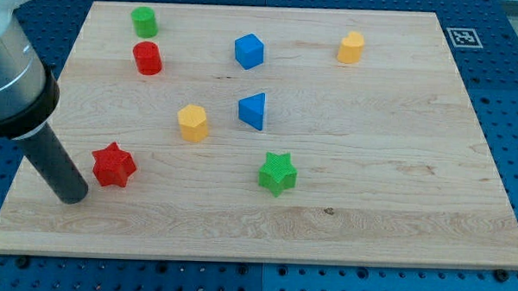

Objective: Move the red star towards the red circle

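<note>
We see a pale wooden surface (396, 168) resting on a blue perforated base (503, 76), with a black-and-white marker tag (463, 37) at its top right corner. We carry no fingers, only a dark rod; my tip (71, 197) sits near the surface's left edge, just left of the red star block (113, 165). The red circle block (147, 58) stands well apart from the star, toward the top left corner, below a green round block (144, 21).
</note>
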### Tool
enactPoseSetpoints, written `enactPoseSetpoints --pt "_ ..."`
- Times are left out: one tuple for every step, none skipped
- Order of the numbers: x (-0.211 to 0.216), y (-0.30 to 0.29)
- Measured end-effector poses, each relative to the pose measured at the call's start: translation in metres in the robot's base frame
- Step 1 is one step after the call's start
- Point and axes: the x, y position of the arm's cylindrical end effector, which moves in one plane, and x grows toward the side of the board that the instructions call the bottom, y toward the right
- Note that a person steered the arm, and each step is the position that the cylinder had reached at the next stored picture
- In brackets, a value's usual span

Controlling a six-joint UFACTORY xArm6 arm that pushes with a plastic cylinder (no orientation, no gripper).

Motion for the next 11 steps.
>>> enactPoseSetpoints --pt "0.000 0.014" --pt "-0.006 0.017" --pt "-0.014 0.019" --pt "-0.021 0.037" --pt "-0.022 0.058" --pt "-0.029 0.060" --pt "-0.039 0.059" --pt "-0.046 0.048" --pt "-0.059 0.045" --pt "-0.070 0.048" --pt "-0.085 0.050"
